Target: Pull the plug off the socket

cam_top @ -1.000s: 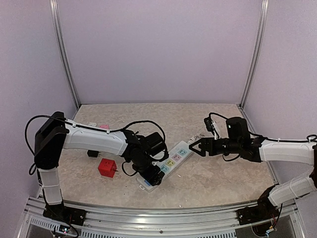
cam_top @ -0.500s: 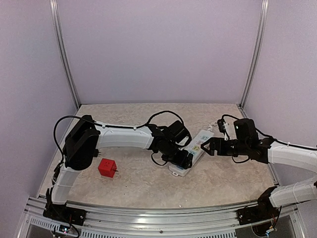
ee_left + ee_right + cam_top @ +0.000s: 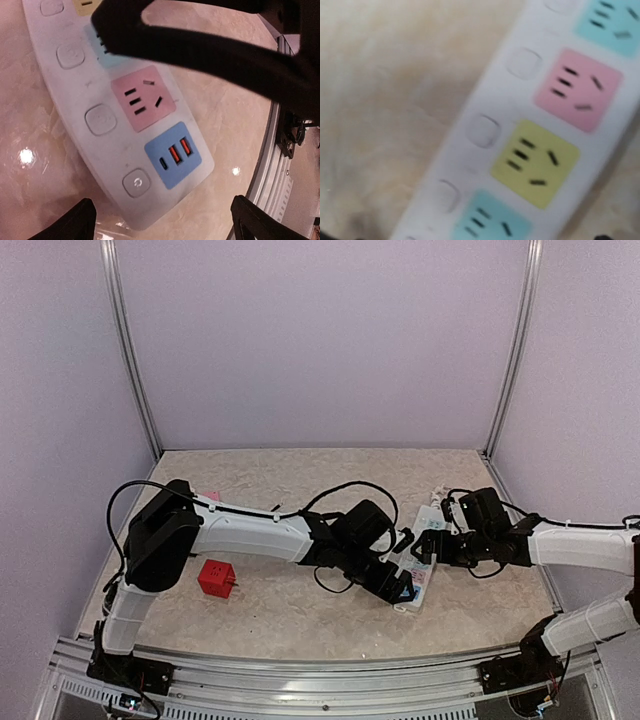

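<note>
The power strip (image 3: pixel 422 575) has slid right, under my spread, empty left gripper (image 3: pixel 167 222); the right gripper (image 3: pixel 432 548) is open and empty too. The red cube plug (image 3: pixel 217 578) lies well apart, so unplugging looks done

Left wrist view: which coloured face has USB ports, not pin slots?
The blue face at the end of the socket, beside the power button: two orange ports and an oval one. The pink face beside it has pin slots.
</note>
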